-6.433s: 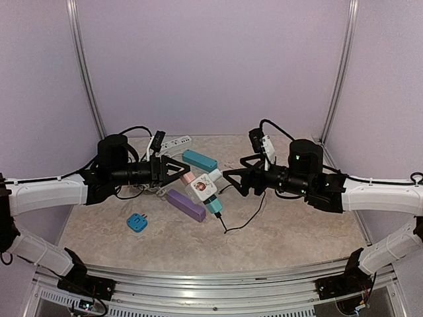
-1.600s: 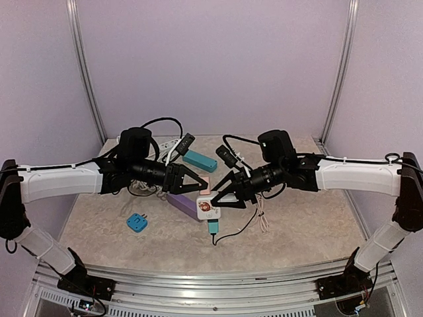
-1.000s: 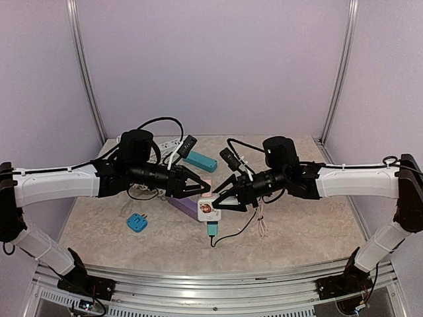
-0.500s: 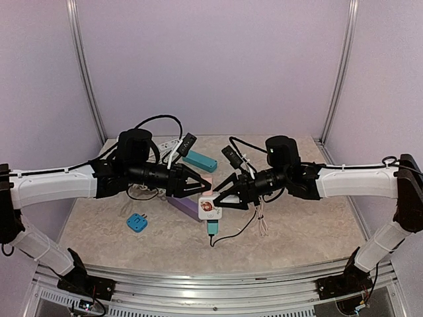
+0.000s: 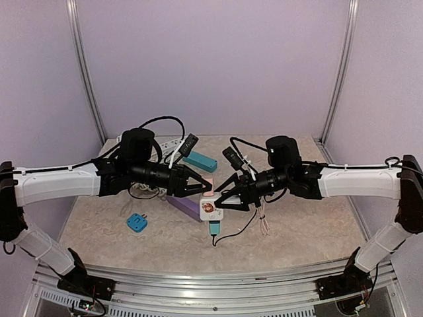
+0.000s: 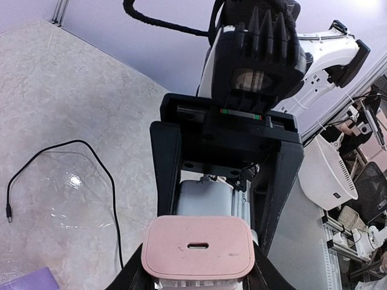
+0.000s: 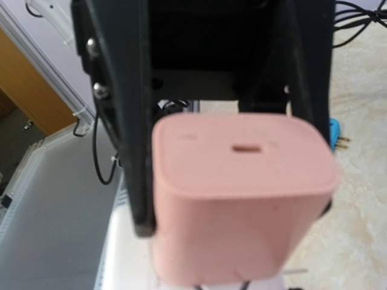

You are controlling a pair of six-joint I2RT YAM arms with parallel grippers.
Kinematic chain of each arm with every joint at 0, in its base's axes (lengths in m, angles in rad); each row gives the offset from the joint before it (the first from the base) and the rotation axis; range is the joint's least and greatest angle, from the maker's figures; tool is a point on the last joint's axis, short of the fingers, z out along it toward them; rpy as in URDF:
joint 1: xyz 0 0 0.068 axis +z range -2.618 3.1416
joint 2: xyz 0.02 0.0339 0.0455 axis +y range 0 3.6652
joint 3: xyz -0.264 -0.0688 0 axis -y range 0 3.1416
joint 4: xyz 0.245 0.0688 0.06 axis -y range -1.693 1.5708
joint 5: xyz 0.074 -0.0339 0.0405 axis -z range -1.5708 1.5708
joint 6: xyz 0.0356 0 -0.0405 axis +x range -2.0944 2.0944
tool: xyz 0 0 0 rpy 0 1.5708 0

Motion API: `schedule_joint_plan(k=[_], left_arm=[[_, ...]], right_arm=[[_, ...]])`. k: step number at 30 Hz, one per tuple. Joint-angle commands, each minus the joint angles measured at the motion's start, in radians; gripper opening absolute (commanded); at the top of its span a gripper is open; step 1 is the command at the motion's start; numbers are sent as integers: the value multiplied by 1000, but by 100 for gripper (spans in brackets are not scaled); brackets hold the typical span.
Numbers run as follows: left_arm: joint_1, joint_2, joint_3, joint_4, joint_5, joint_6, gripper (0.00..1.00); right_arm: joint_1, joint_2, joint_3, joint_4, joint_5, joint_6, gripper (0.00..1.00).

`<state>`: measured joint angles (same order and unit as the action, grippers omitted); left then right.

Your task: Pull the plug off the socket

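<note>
A white cube socket (image 5: 209, 210) with a cartoon sticker carries a pink plug (image 5: 207, 188) on its far side and a teal plug (image 5: 214, 228) with a black cable on its near side. My left gripper (image 5: 201, 191) is shut on the pink plug, whose face with a slot fills the bottom of the left wrist view (image 6: 198, 246). My right gripper (image 5: 223, 200) faces it, its fingers flanking the white cube (image 6: 205, 205). The right wrist view shows the pink plug (image 7: 242, 193) close up and blurred, hiding my right fingers. I see no gap between plug and cube.
A purple bar (image 5: 183, 205) lies just left of the cube. A teal bar (image 5: 199, 160) and a white power strip (image 5: 168, 142) lie behind. A blue adapter (image 5: 137, 222) sits at front left. A thin white cable (image 5: 263, 221) lies right of the cube.
Both grippers have turned at the cube, which has shifted nearer. In the last half second almost nothing has moved.
</note>
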<state>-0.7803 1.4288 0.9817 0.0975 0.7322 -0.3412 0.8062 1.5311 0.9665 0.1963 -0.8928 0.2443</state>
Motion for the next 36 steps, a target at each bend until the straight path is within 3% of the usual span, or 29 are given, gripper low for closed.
schedule_joint_plan(k=[1, 13, 26, 36], left_arm=[[19, 19, 21, -33, 54, -38, 17], [47, 49, 23, -16, 79, -79, 17], [14, -15, -32, 11, -21, 8, 17], [-25, -58, -44, -17, -125, 72, 17]], right_arm=[[-9, -56, 21, -101, 101, -62, 0], [13, -61, 54, -172, 144, -116, 0], [-27, -17, 25, -24, 143, 89, 0], [-63, 41, 38, -26, 142, 151, 0]])
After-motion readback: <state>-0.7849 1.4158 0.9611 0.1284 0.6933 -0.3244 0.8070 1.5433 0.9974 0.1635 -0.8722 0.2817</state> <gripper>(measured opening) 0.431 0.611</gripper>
